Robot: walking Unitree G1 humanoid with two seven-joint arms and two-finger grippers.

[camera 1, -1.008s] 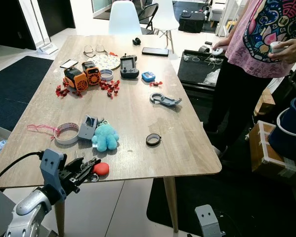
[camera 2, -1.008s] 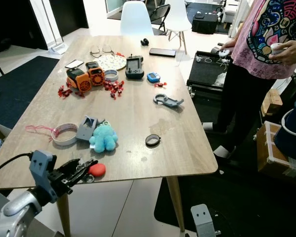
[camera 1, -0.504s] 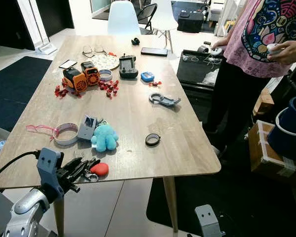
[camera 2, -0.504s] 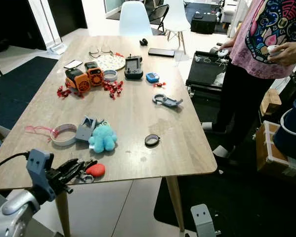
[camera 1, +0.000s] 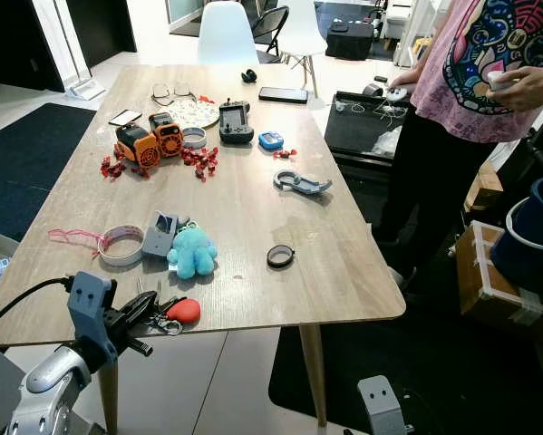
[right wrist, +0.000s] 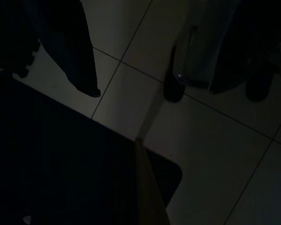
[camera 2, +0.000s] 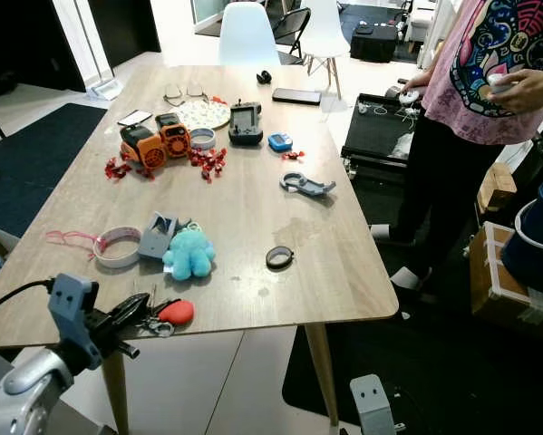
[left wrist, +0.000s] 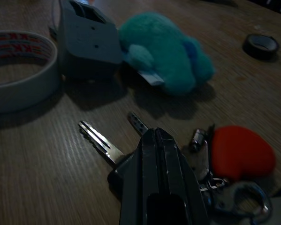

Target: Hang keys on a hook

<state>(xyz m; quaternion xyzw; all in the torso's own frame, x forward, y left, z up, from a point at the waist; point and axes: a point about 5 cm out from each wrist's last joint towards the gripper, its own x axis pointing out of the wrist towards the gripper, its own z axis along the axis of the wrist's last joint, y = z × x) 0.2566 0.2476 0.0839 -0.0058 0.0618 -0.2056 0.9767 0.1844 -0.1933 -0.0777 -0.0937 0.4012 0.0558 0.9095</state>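
The task is barely begun. The keys (camera 1: 159,300) lie flat on the desk (camera 1: 244,208) at its near left edge, with a red heart-shaped fob (camera 1: 184,311) attached on their right. The left gripper (camera 1: 147,306) reaches over the edge onto the bunch, and in the left wrist view its jaws are pressed together over the key ring, though I cannot tell whether they actually pinch anything. A teal plush (camera 1: 192,251) and a grey block (camera 1: 161,234) sit just beyond. Lifting the keys, finding a hook and hanging them all remain. The right arm hangs idle.
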